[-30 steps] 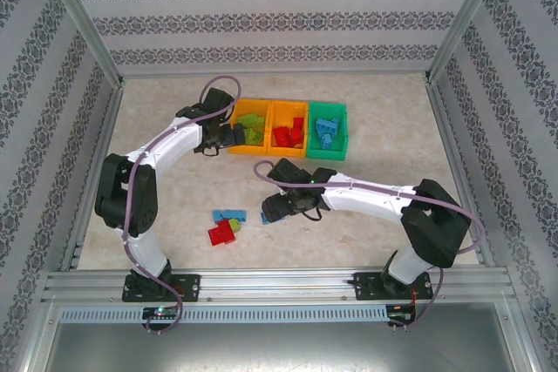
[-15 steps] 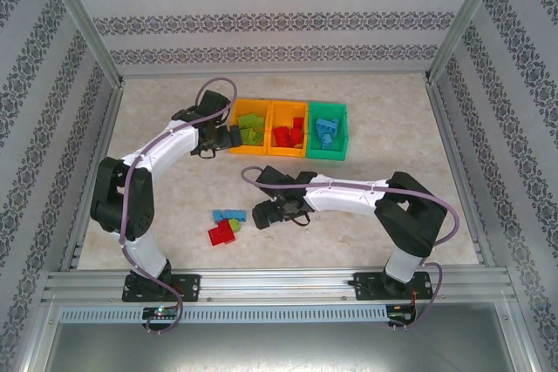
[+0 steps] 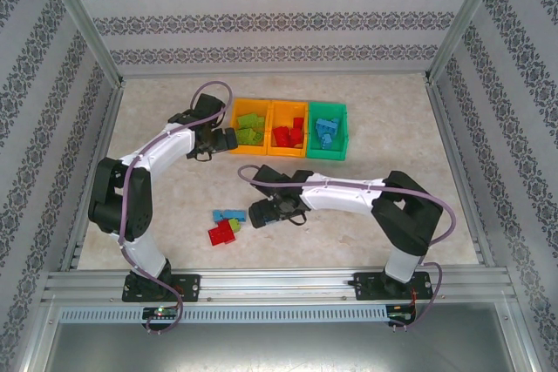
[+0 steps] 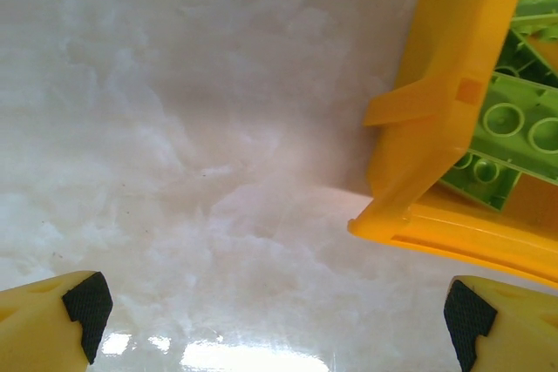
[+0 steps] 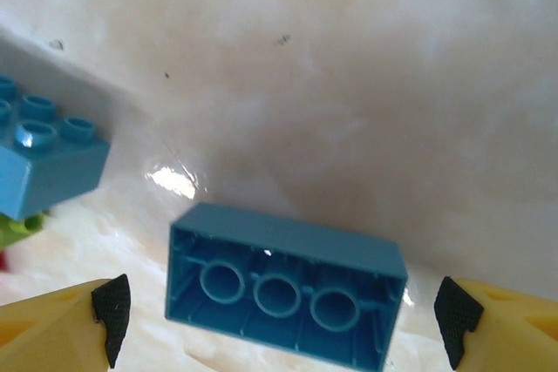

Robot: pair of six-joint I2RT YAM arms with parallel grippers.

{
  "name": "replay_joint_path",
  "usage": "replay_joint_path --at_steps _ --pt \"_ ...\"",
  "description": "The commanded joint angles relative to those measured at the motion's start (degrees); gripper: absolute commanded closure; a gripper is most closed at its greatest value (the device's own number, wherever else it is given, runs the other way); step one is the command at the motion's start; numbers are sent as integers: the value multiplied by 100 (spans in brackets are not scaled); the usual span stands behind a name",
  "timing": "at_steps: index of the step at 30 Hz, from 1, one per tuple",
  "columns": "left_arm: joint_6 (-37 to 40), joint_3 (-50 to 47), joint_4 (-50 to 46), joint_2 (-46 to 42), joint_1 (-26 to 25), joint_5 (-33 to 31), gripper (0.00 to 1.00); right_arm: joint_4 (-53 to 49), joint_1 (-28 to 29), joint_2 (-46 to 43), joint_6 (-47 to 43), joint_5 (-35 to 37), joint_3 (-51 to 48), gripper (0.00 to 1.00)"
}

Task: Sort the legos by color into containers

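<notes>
Lego (image 5: 283, 289), blue, upturned, lies low in frame inside my right gripper (image 5: 281, 311), spread wide, not touching it; left gripper (image 4: 275, 307) gapes beside the orange bin (image 4: 453, 84).

In the overhead view a row of three bins (image 3: 269, 128) sits on the tabletop (image 3: 392, 172) at upper centre with sorted bricks (image 3: 251, 125) inside each, the left pincer (image 3: 231, 138) just beside its left end, while lower down, left of centre, loose bricks (image 3: 227, 222) lie clustered, the right pincer (image 3: 260, 213) straddling an overturned brick (image 5: 286, 289) just to their right.

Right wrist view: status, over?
Right tool open, straddling blue lego, underside showing. Left tool open beside orange bin. Second blue lego close by.
</notes>
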Motion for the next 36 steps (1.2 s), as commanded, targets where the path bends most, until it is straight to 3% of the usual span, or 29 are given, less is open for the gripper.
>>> replay_joint_path --at_steps 1,7,11,16,19,22,28,32,36 --pt "23 -96 158 -223 117 35 0 -402 66 299 34 124 294 9" --pt "33 -205 203 -289 187 35 0 -1103 69 633 -11 457 547 18" --pt "25 -228 207 -316 204 43 0 -1427 68 722 -56 720 707 30" --pt "25 -259 214 -321 225 48 0 -1512 -56 503 -160 994 642 50" --pt "8 -264 217 -302 229 86 0 -1375 -287 134 -220 992 485 51" --pt "-24 -293 212 -295 222 156 0 -1266 -729 -311 -372 1059 425 50" --pt "50 -393 256 -362 206 551 0 -931 -2130 -808 -1028 787 722 49" --pt "87 -519 127 -469 124 534 0 -844 -3032 -479 -1424 646 1295 48" --pt "74 -566 -243 -473 -56 393 0 -1040 -3496 257 -1770 571 2302 47"
